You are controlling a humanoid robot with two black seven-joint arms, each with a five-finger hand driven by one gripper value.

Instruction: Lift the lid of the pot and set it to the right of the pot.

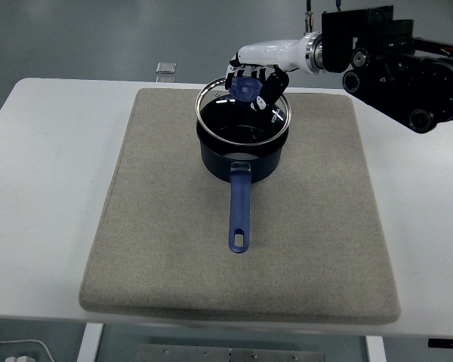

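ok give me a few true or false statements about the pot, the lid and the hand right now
1. The right hand is at the lid's blue knob. True.
2. The glass lid lies flat on the mat to the right of the pot. False: it is over the pot, tilted up at the back.
3. The pot's blue handle points toward the table's near edge. True.
4. The pot stands directly on the white table. False: it stands on a grey mat.
5. The left hand is gripping the pot handle. False: no left hand is in view.
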